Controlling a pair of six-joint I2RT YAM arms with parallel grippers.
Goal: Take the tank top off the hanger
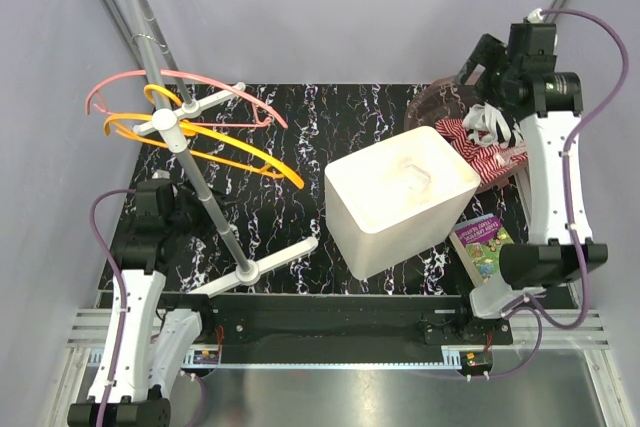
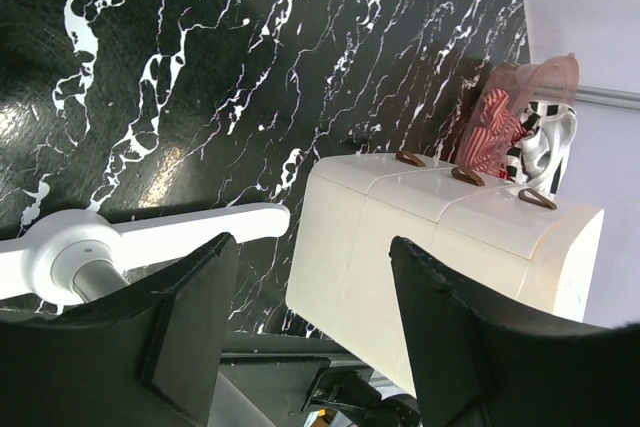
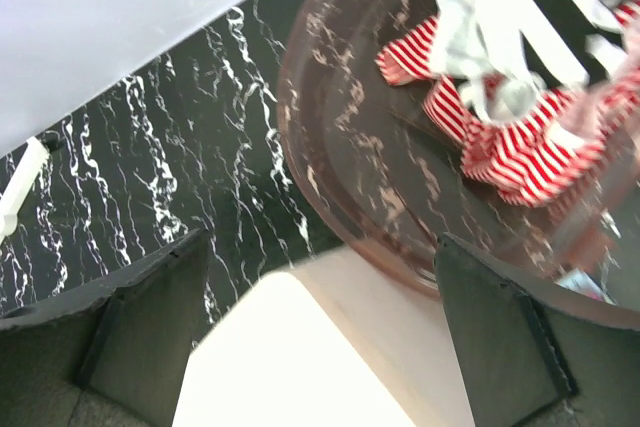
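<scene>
Two bare hangers, one pink (image 1: 215, 82) and one orange (image 1: 240, 152), hang on the rack at the left. Striped garments lie crumpled in a tinted brown bowl (image 1: 432, 107) at the back right: a red-and-white one (image 1: 490, 152) (image 3: 520, 147) and a black-and-white one with white straps (image 1: 495, 122) (image 3: 490, 27) on top. Which of these is the tank top I cannot tell. My right gripper (image 1: 468, 72) (image 3: 322, 242) hovers over the bowl's left rim, open and empty. My left gripper (image 1: 180, 212) (image 2: 312, 242) stays low by the rack pole, open and holding nothing.
A large white bin (image 1: 400, 197) (image 2: 440, 237) stands mid-table between the arms. The rack's grey pole (image 1: 205, 202) leans across the left side, its white foot (image 1: 265, 267) near the front edge. A children's book (image 1: 483, 247) lies beside the right arm's base.
</scene>
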